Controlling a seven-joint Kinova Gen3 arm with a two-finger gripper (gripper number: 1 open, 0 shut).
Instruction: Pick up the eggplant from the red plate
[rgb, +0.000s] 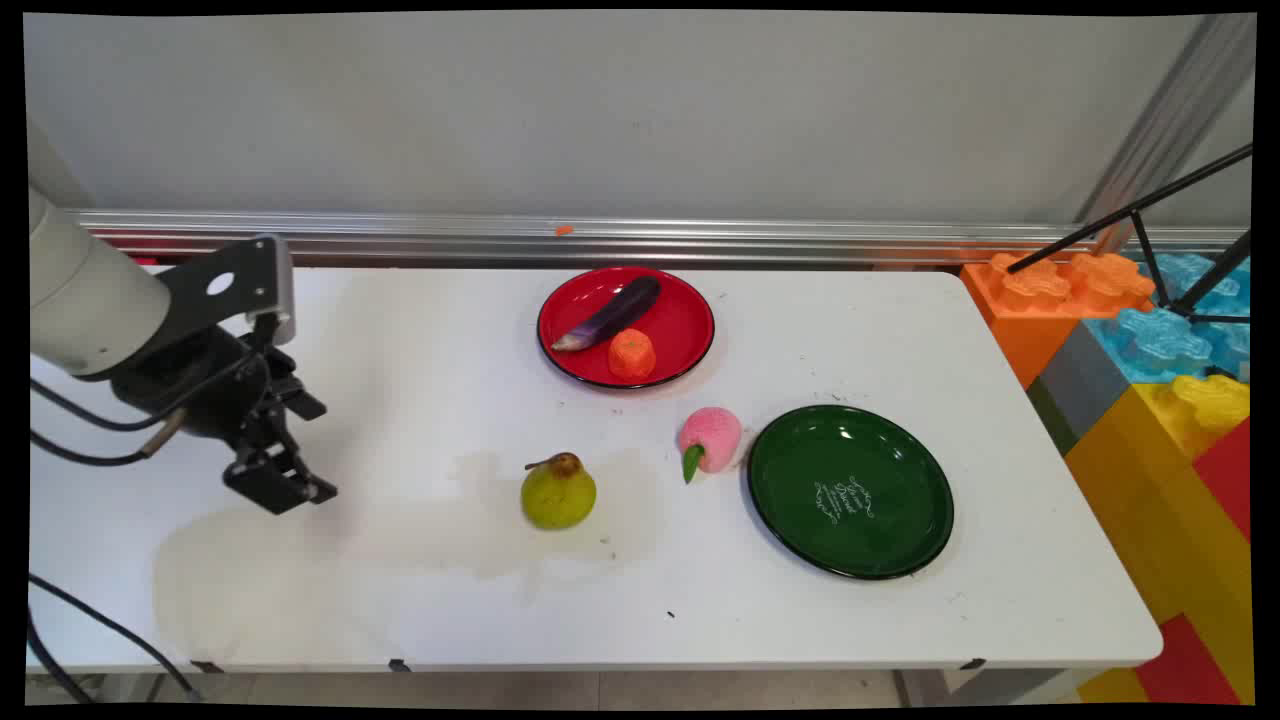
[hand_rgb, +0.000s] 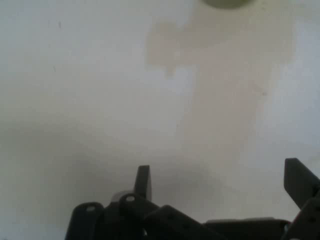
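The pincer (rgb: 285, 490) hung well above the left part of the white tabletop (rgb: 420, 350), its two fingers spread wide with nothing between them, as the hand view showed bare surface between the tips. Nearest to it, to the right and well apart, stood a green pear (rgb: 558, 491) on a faint pale stain (rgb: 300, 570); in the hand view only the pear's lower edge (hand_rgb: 225, 3) peeked in at the top. Farther right lay a pink peach (rgb: 711, 439) just beside a dark green plate (rgb: 850, 490), and at the far side a red plate (rgb: 680, 310) carried a purple eggplant (rgb: 612, 314) and an orange fruit (rgb: 631, 354). The pear looked rounded and free to roll, so a sideways brush from a finger could likely have sent it off; the hanging black cables (rgb: 80, 430) might have dragged on the tabletop.
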